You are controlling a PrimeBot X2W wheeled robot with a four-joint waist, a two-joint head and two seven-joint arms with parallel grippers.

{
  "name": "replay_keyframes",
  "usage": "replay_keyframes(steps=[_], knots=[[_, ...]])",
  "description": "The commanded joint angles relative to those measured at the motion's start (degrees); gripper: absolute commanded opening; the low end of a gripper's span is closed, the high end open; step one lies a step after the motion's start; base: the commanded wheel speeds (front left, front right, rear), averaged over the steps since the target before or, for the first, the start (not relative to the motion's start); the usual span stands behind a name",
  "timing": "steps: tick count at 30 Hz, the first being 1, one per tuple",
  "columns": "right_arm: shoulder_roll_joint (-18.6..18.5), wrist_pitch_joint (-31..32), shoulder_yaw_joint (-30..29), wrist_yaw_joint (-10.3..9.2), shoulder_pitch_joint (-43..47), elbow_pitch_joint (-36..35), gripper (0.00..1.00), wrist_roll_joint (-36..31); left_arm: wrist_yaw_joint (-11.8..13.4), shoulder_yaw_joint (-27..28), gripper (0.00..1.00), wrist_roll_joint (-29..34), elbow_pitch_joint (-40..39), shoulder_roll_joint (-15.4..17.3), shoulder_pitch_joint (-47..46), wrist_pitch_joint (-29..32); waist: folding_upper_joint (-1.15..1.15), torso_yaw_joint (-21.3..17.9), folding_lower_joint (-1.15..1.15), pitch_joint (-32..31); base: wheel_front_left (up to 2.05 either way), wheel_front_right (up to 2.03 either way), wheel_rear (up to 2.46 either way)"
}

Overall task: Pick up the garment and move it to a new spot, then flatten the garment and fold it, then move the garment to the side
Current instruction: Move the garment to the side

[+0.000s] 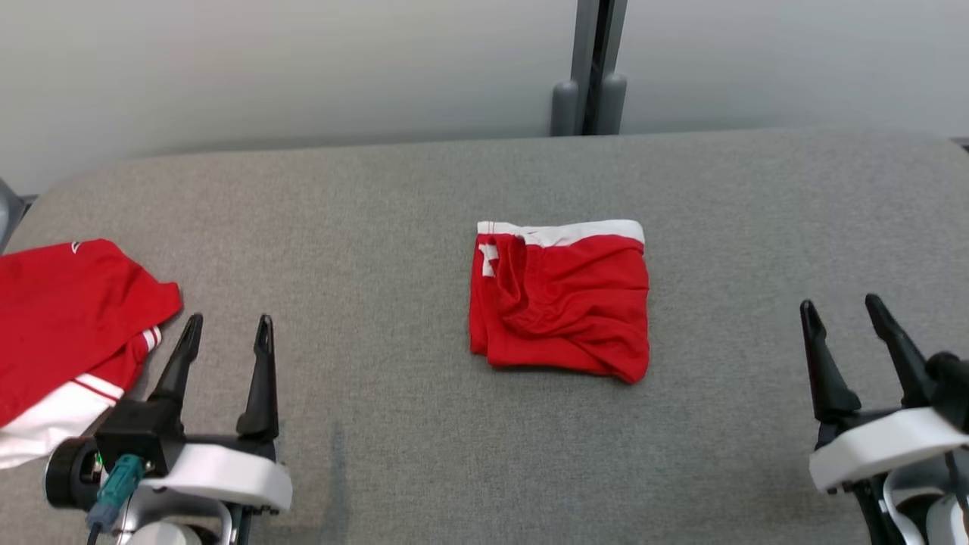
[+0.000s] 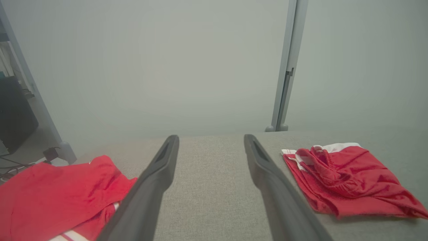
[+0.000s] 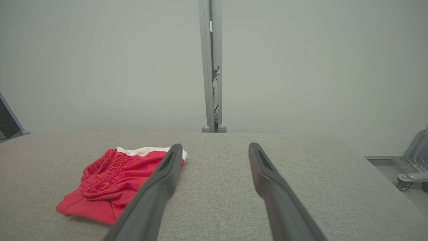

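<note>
A broad grey fabric-covered table point(image 1: 378, 197) takes up most of what's in front of me, its far corners rounded, backed by a plain pale wall point(image 1: 303, 68). A grey vertical post point(image 1: 596, 45) runs down that wall just behind the middle of the table's far edge and ends in two rounded feet. At the table's left edge lies a second red cloth point(image 1: 60, 318), loosely spread, with white bands and thin stripes along its near side, part of it running off the side of the head view. The garment point(image 1: 564, 303), red with a white waistband, sits near the middle of the table as a compact, roughly square bundle. The waistband lies along its far edge, a gathered elastic fold shows at its left, and the near layers are a little rumpled. It lies flat on the cloth surface, well apart from both arms and from the second red cloth. The left gripper point(image 1: 229, 322) is held level well above the near left of the table, just beside the second red cloth's near corner, its two dark fingers spread apart with nothing between them. The right gripper point(image 1: 842, 304) sits at the near right, fingers likewise spread wide and holding nothing, over bare table.
</note>
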Motion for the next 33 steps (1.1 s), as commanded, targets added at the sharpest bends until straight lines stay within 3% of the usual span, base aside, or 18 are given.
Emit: replay_keyframes(steps=[1, 12, 25, 26, 28, 33], knots=[[-0.7, 0.4, 0.0, 0.01, -2.0, 0.7, 1.00, -0.4, -0.3, 0.0, 1.00, 0.6, -0.5, 0.0, -2.0, -0.4, 0.00, 1.2, 0.00, 2.9, 0.00, 0.00, 0.00], [-2.8, -0.2, 5.7, 0.01, -11.3, 12.4, 1.00, 2.3, -2.9, -3.1, 1.00, 0.9, 2.6, -3.3, -9.6, -3.5, 0.00, 6.4, 0.00, 12.6, 0.00, 0.00, 0.00], [-3.1, -0.5, 15.4, 0.02, -18.3, 26.8, 1.00, 8.6, -4.9, -3.4, 1.00, 1.2, 6.8, -5.3, -15.3, -6.0, 0.00, 8.3, 0.00, 17.6, 0.00, 0.00, 0.00], [-3.2, 0.0, 15.9, 0.02, -18.0, 27.1, 0.84, 9.4, -4.9, -3.3, 1.00, 1.2, 7.0, -5.3, -15.4, -6.2, 0.00, 8.2, 0.00, 17.7, 0.00, 0.00, 0.00], [-3.8, 0.8, 16.8, 0.03, -17.4, 26.9, 0.00, 10.3, -5.0, -3.0, 1.00, 1.2, 7.3, -5.4, -15.7, -6.4, 0.00, 7.9, 0.00, 17.8, 0.00, 0.00, 0.00], [-7.0, 2.2, 17.8, -0.08, -18.0, 24.4, 0.00, 10.1, -5.5, -2.8, 1.00, 0.9, 7.7, -5.4, -16.0, -6.5, 0.00, 6.2, 0.00, 18.1, 0.00, 0.00, 0.00]])
